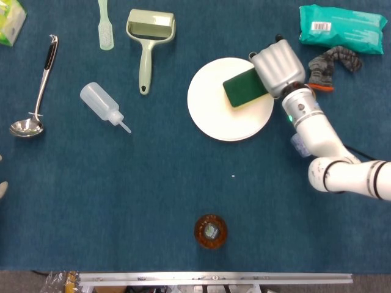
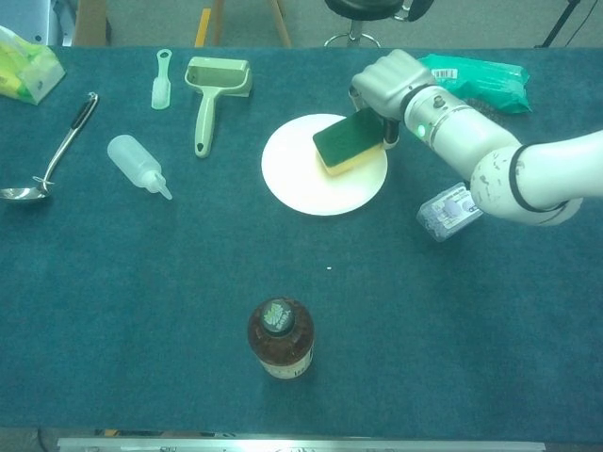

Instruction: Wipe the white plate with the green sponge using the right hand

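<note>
The white plate (image 1: 226, 116) (image 2: 311, 184) lies right of the table's middle. On its right part rests the green sponge (image 1: 244, 87) (image 2: 344, 143), green face up with a yellow underside. My right hand (image 1: 278, 65) (image 2: 384, 83) grips the sponge at its right end from above, and the arm reaches in from the right. Only a pale sliver, perhaps my left hand (image 1: 2, 187), shows at the left edge of the head view; how its fingers lie cannot be told.
A grey sock (image 1: 333, 64) and a teal wipes pack (image 1: 342, 27) lie behind the right arm, and a small clear box (image 2: 448, 212) under it. A lint roller (image 1: 148, 36), squeeze bottle (image 1: 101, 104), ladle (image 1: 36, 85) and brown bottle (image 1: 211, 231) sit elsewhere.
</note>
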